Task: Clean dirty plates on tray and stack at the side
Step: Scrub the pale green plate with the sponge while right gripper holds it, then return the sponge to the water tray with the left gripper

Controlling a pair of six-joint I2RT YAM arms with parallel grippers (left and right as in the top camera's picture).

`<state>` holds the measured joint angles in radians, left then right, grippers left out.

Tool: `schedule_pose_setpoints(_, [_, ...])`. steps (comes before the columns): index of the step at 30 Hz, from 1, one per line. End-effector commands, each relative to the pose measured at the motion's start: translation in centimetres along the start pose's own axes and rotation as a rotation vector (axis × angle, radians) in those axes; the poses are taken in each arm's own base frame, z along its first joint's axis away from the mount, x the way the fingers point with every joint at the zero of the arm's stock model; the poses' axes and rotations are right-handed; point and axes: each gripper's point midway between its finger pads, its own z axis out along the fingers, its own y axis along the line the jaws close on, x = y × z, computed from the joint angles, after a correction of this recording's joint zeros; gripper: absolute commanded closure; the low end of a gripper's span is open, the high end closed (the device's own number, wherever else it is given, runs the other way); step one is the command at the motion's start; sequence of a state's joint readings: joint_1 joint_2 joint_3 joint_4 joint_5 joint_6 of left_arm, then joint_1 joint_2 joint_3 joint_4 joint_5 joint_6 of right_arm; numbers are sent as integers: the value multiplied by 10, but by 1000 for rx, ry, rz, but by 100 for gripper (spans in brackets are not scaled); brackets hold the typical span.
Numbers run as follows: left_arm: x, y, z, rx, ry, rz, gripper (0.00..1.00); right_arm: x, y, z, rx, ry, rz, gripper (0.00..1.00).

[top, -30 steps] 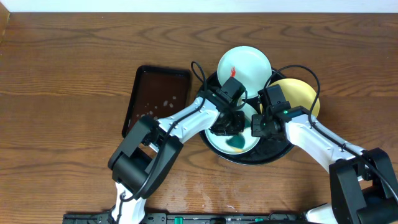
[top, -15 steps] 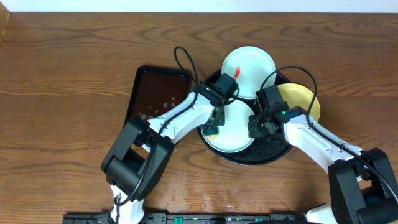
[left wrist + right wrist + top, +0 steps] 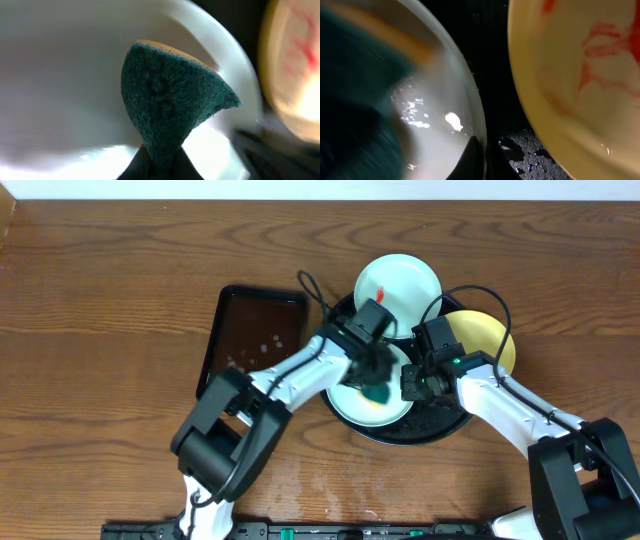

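Observation:
The round black tray [image 3: 430, 430] holds three plates. A mint-blue plate [image 3: 358, 410] lies in its middle, also in the left wrist view [image 3: 60, 75] and the right wrist view [image 3: 440, 125]. My left gripper [image 3: 375, 385] is shut on a teal sponge [image 3: 170, 100] pressed on this plate. My right gripper [image 3: 412, 385] is shut on the plate's right rim [image 3: 480, 150]. A second mint-blue plate [image 3: 400, 280] with a red smear leans at the tray's back. A pale yellow plate [image 3: 485, 335] with red smears sits at the right, and in the right wrist view [image 3: 580, 75].
A smaller rectangular dark brown tray [image 3: 250, 330] with a few pale specks lies left of the black tray on the wooden table [image 3: 100, 300]. Both arms cross over the black tray. The table's far edge meets a white wall at the top.
My left gripper swept the sponge from the plate's middle to its left edge, then back to the middle right. My right gripper stayed on the rim.

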<state>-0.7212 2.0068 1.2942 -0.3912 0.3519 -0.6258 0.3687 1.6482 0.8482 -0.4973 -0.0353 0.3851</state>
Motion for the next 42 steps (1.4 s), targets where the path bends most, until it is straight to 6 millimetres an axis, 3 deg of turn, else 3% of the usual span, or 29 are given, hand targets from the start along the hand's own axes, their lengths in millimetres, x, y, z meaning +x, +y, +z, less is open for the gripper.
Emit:
schedule_pose_setpoints(1, [35, -17, 15, 66, 121, 14, 92, 6, -9, 2, 43, 15, -23, 99])
schedule_pose_setpoints(4, [39, -18, 17, 50, 120, 23, 92, 6, -9, 2, 43, 15, -23, 99])
schedule_pose_setpoints(7, [34, -2, 17, -19, 94, 10, 92, 6, -9, 2, 43, 15, -23, 99])
schedule_pose_setpoints(12, [16, 59, 5, -285, 2, -39, 92, 6, -9, 2, 43, 16, -23, 99])
schedule_pose_setpoints(15, [4, 102, -15, -489, -61, -58, 93, 6, -9, 2, 43, 16, -23, 99])
schedule_pose_setpoints(18, [-8, 124, -41, -636, -110, -60, 92, 6, -9, 2, 43, 15, -23, 99])
schedule_pose_setpoints(22, [-27, 124, -79, -730, -190, -41, 92, 6, -9, 2, 43, 15, -23, 99])
schedule_pose_setpoints(26, [-41, 101, -108, -682, -256, -24, 92, 6, -9, 2, 43, 17, -23, 99])
schedule_pose_setpoints(33, [-43, 78, -168, -576, -352, -30, 92, 8, -10, 2, 47, 26, -23, 99])
schedule_pose_setpoints(38, [-42, 104, -209, -599, -366, -79, 93, 11, -9, 2, 40, 37, -22, 99])
schedule_pose_setpoints(42, [-42, 144, -204, -631, -304, -103, 93, 13, -4, 2, 10, 49, -21, 99])
